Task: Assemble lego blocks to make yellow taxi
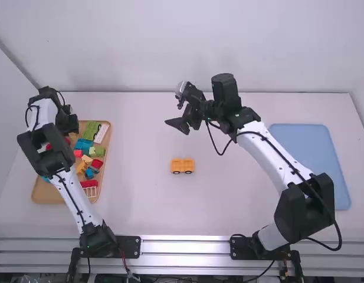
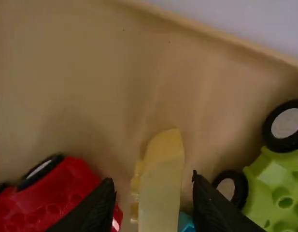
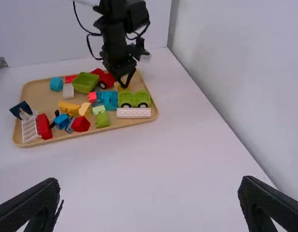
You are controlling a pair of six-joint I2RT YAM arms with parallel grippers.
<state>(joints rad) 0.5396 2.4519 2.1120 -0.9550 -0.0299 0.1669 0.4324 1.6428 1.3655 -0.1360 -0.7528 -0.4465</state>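
With left gripper spread over wooden tray, straddling yellow sloped brick, presumably for pinching; with right gripper spread, hovering right of tray, likely sparing yellow wheeled base.

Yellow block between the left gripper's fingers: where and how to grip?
Probably by the long sides of the yellow block, from above. It is narrow, and the left gripper is open with a finger either side. Studs line the long side facing the red wheeled piece, so contact there may be uneven.
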